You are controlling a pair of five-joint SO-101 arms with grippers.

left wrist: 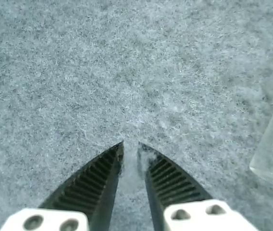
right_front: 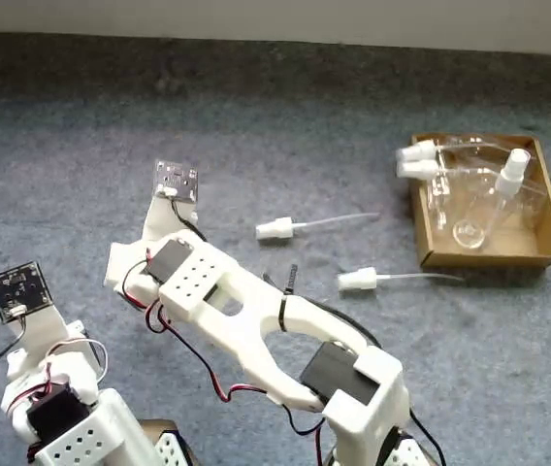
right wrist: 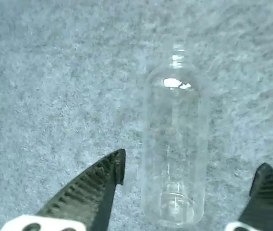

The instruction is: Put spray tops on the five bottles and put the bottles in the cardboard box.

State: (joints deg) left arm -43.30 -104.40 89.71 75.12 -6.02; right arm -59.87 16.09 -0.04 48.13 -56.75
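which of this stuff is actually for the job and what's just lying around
For the job: cardboard box, capped bottles inside it, two loose spray tops, uncapped bottle at the open right claw.
Just lying about: only the grey carpet underneath.

A grey, fuzzy table cover (right_front: pixel 81 126) is seen from above. A brown cardboard box (right_front: pixel 479 260) is set at the right side. Clear plastic bottles (right_front: pixel 479 209) are laid inside it, and three white tops are seen fitted on them. Two loose white spray tops with thin clear tubes are laid on the cover, one (right_front: pixel 275 230) near the middle and one (right_front: pixel 358 281) closer to the box. A white arm with black motors (right_front: pixel 256 311) is stretched across the near side. A second white arm (right_front: pixel 72 417) is seen at the near left corner.
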